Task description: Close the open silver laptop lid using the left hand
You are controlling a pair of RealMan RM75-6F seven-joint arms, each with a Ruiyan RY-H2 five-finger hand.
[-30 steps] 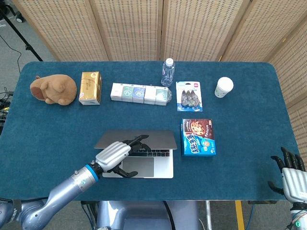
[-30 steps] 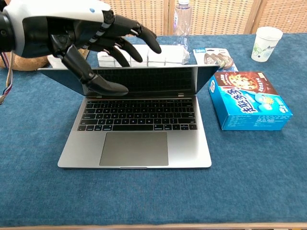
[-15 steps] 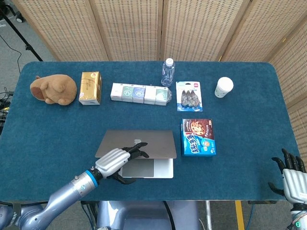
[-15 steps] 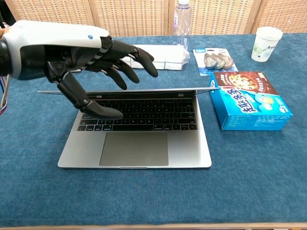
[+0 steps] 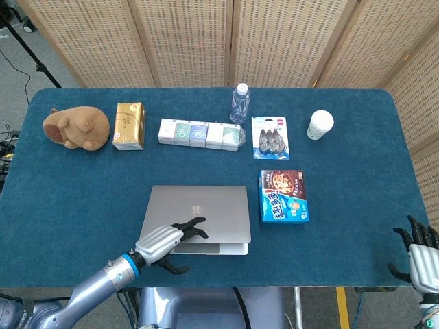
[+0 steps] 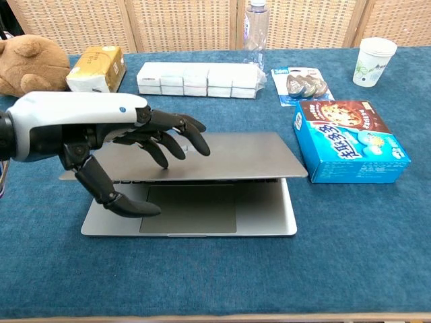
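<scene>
- The silver laptop [image 6: 202,176] is seen at the near middle of the blue tabletop [image 5: 75,185], its lid [image 5: 197,212] tilted low over the keyboard but not yet shut.
- The left robot hand [image 6: 101,145] is spread over the lid, fingers [image 6: 180,133] apart and laid on its top, nothing being clasped.
- The right robot hand [image 5: 420,255] is shown at the tabletop's near right corner, fingers apart, holding nothing.
- The lid is judged stiff, smooth and hinged; a flat push near its front edge is favoured, gently, the screen being fragile.
- A blue snack box [image 6: 350,140] is set just beside the laptop; a paper cup [image 6: 372,60], a bottle [image 5: 239,103] and a plush toy [image 5: 75,127] are kept well apart. Nothing is seen in the lid's path.
</scene>
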